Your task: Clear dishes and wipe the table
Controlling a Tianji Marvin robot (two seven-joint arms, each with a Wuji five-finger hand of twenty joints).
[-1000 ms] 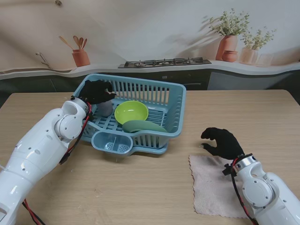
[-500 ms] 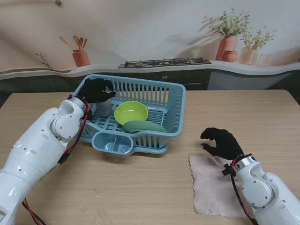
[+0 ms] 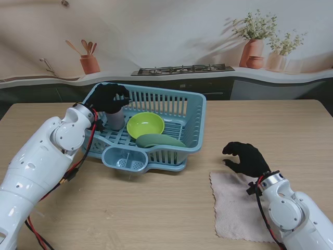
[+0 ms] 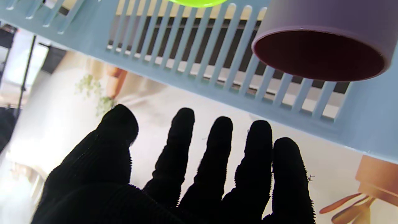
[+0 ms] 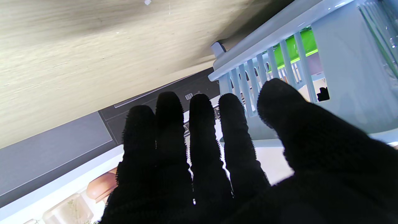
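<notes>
Over the far left corner of the blue dish rack (image 3: 193, 121), the left hand (image 3: 108, 97) hangs with its fingers (image 4: 217, 149) spread and nothing in them. Just under it stands one purple cup (image 3: 115, 118), mouth up, inside the rack next to the rack's far wall. One green bowl (image 3: 145, 125) sits in the middle of the rack, and one dull green dish (image 3: 158, 140) lies beside it, nearer the front wall. The right hand (image 3: 245, 159) floats with its fingers (image 5: 202, 137) loosely curled and holds nothing. It is over the far edge of the one cloth (image 3: 239, 205), well apart from the rack. The table (image 3: 156, 208) is bare wood between the rack and the cloth, and to the right.
</notes>
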